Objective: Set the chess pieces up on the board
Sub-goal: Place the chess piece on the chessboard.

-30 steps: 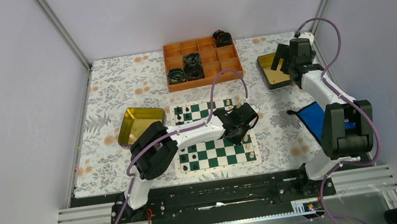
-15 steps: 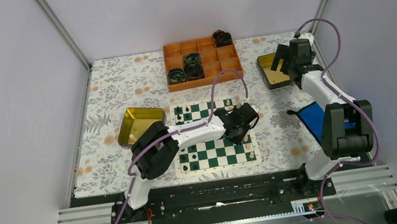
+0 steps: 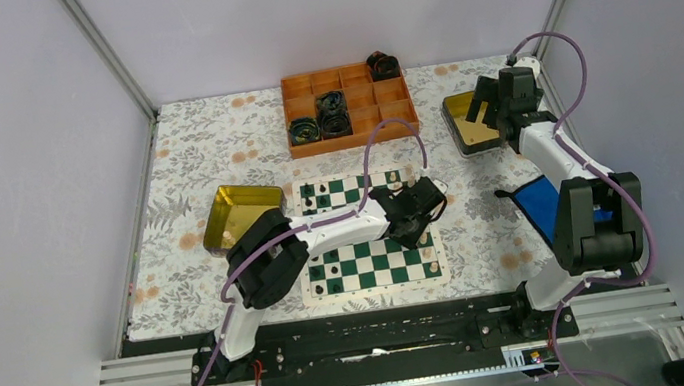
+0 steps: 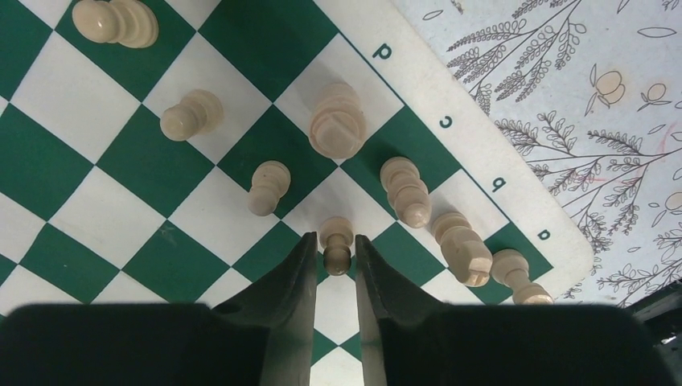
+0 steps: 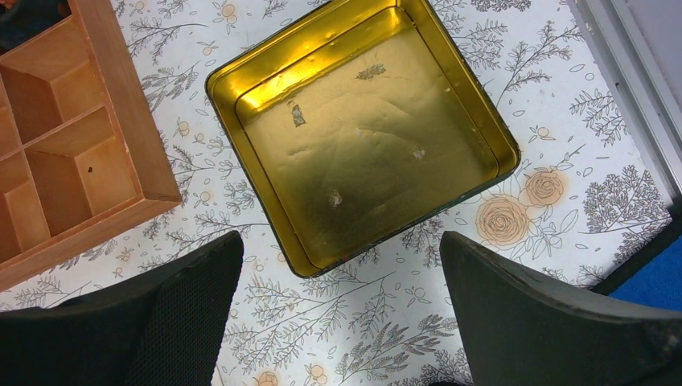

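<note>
At the left of the overhead view, the left tin (image 3: 242,212) sits on the flowered cloth (image 3: 201,152), near the board's upper left corner. From the lower left, the left arm (image 3: 322,224) reaches across the board (image 3: 369,272), which lies at the middle of the cloth. The left gripper (image 3: 419,214) hangs over the board's right half. Black pieces (image 3: 325,274) stand in the board's left columns and cream pieces (image 3: 429,264) in its right ones.

In the left wrist view, a cream pawn (image 4: 336,232) stands on a white square between the two fingers, which are close on either side of it. I cannot tell whether the jaws pinch it or stand just clear. Seven more cream pieces stand around it, most of them towards the lettered border at the right.

Above the board in the overhead view, the tray (image 3: 368,119) holds black rolls (image 3: 332,114). Further right, the right gripper (image 3: 491,111) hovers over the right tin (image 3: 463,131). In the right wrist view its jaws are spread wide, one on each side of the tin's near corner, touching nothing. Below that, at the right edge of the cloth, lies a blue pad (image 3: 540,206).
</note>
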